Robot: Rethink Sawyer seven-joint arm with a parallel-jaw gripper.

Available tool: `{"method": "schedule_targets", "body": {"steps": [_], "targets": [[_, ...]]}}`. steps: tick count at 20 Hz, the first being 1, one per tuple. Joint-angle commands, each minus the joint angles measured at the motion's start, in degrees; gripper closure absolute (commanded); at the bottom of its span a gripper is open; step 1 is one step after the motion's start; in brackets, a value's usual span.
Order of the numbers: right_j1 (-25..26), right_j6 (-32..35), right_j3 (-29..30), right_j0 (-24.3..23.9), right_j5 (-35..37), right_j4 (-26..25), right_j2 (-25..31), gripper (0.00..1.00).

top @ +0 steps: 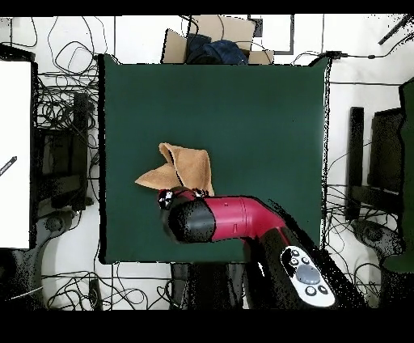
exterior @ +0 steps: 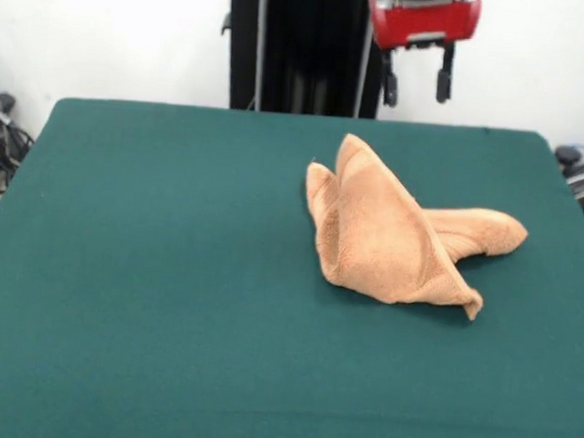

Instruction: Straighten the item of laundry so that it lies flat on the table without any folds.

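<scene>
1 towel [exterior: 396, 241] (crumpled), 1 gripper [exterior: 417, 84], 1 table [exterior: 148, 269]

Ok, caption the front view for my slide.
Crumpled orange-tan towel lies folded on the green table, with the Sawyer gripper open and raised above the table.

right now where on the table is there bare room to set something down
The table is bare along the whole front edge and across the side away from the towel. It is crowded only around the towel, where the gripper hangs open above the table.
</scene>
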Motion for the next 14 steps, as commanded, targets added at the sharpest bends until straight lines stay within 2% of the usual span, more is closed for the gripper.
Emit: {"method": "schedule_targets", "body": {"steps": [1, 5, 10, 14], "targets": [[5.0, 9.2, 2.2, 0.6, -3.4, -0.2, -4.0, 0.00], [5.7, 7.5, 2.4, -1.3, -1.9, 0.8, -3.0, 0.00], [1.7, 3.0, 2.7, -5.7, 4.1, 1.0, -1.4, 0.00], [2.5, 4.4, 4.0, -6.2, 1.5, 0.6, -0.9, 0.00]]}}
